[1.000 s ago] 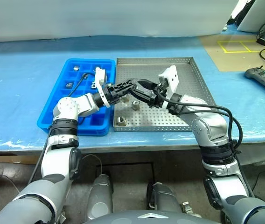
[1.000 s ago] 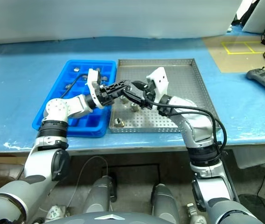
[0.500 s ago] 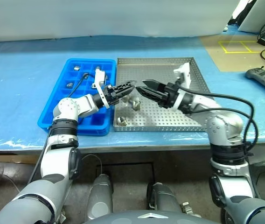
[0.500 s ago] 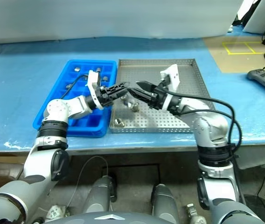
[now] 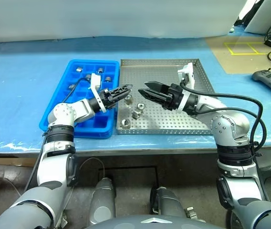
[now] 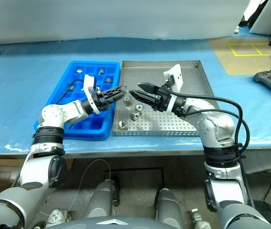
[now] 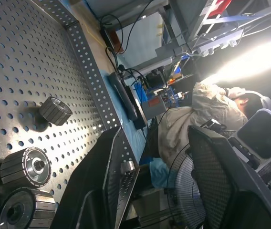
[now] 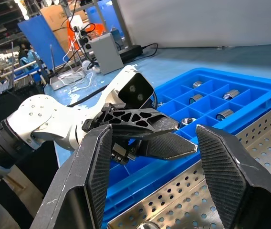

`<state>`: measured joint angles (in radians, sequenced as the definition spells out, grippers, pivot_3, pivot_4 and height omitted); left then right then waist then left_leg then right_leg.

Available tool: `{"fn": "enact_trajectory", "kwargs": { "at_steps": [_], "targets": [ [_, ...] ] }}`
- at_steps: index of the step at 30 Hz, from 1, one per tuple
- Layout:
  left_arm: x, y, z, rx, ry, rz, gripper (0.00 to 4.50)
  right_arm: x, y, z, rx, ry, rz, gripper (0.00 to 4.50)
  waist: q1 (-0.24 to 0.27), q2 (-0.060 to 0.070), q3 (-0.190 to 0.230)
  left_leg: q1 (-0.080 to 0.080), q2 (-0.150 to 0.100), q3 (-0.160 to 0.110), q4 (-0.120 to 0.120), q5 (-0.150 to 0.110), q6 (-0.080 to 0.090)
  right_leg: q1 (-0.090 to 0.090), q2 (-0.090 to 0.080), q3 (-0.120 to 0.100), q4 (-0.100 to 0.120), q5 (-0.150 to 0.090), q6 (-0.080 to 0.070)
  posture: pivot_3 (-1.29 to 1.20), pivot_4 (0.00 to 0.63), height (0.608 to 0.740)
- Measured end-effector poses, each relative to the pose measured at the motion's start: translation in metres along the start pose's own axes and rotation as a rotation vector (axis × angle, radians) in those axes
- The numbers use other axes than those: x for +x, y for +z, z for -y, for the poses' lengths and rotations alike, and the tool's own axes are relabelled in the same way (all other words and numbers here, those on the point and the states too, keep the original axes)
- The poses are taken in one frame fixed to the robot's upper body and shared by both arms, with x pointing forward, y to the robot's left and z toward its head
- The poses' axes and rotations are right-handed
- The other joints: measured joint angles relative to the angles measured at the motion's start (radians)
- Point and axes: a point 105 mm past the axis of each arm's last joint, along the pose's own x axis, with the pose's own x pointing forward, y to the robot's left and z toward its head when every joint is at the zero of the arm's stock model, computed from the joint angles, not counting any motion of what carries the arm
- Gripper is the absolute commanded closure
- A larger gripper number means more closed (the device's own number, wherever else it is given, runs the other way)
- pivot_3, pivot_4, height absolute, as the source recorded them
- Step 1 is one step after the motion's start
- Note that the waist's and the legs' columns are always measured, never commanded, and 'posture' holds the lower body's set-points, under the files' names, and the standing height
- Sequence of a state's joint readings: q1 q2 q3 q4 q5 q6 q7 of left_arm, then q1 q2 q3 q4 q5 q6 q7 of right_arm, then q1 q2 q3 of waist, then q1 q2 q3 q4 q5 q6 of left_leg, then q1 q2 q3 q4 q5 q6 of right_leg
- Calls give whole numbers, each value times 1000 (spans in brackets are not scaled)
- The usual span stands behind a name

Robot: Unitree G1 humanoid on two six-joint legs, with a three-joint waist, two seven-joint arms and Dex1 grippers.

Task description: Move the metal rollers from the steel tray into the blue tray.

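Four metal rollers [image 5: 136, 114] lie near the steel tray's [image 5: 197, 125] left edge, below the two grippers. Left gripper [image 5: 125, 89] and right gripper [image 5: 143, 88], both open and empty, face tip to tip. More rollers sit in the blue tray [image 5: 61, 104].

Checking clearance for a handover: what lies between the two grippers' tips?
In the head views, nothing: open air between the left gripper and right gripper, above four metal rollers on the steel tray.

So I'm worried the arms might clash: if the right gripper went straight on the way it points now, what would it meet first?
Probably the left gripper: the right gripper points at it across the steel tray, fingers open with nothing between them. Depth is unclear, so it might pass alongside.
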<state>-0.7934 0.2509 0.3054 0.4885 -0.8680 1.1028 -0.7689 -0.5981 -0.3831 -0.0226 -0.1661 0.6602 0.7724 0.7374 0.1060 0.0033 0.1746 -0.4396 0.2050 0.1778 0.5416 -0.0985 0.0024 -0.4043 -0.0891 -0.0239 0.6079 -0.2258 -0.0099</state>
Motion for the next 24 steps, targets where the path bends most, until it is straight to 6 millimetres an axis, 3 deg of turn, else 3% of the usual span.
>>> {"fn": "enact_trajectory", "kwargs": {
  "at_steps": [2, 6, 12, 17, 24],
  "targets": [
    [-6, -4, 2, 113, 23, -56, 2259, 1, -4, -2, -1, 6, -14, 1627, -1, 0, 0, 0, 1, 0, 0, 0, 0, 0, 0, 0, 0, 0, 0, -24, 150, 740],
    [-21, -16, -16, 568, 150, -273, 2259, -1, -20, -2, 31, -2, -45, 1627, -2, 0, 0, 1, 0, 0, -3, 0, 0, 0, 0, 0, -1, 0, 1, -42, 150, 740],
    [-1, -30, -31, 1021, 192, -453, 2259, -1, -22, -3, 27, -23, -38, 1627, 7, 0, 0, 0, -1, 0, -1, 2, -4, 0, -1, 0, 0, 1, 2, -72, 150, 740],
    [28, -50, -16, 994, 89, -428, 2259, -3, -28, -2, 29, -55, -38, 1627, -2, 0, 0, 1, 0, 0, -1, 3, -4, 0, -1, 0, 1, 1, 1, -99, 150, 740],
    [35, -50, -26, 918, 227, -538, 2259, -8, -33, 2, 18, -99, -44, 1627, -14, 0, 0, 1, 0, 1, -1, 2, -4, -1, 0, 1, 2, 0, 1, -129, 150, 740]
  ]
}}
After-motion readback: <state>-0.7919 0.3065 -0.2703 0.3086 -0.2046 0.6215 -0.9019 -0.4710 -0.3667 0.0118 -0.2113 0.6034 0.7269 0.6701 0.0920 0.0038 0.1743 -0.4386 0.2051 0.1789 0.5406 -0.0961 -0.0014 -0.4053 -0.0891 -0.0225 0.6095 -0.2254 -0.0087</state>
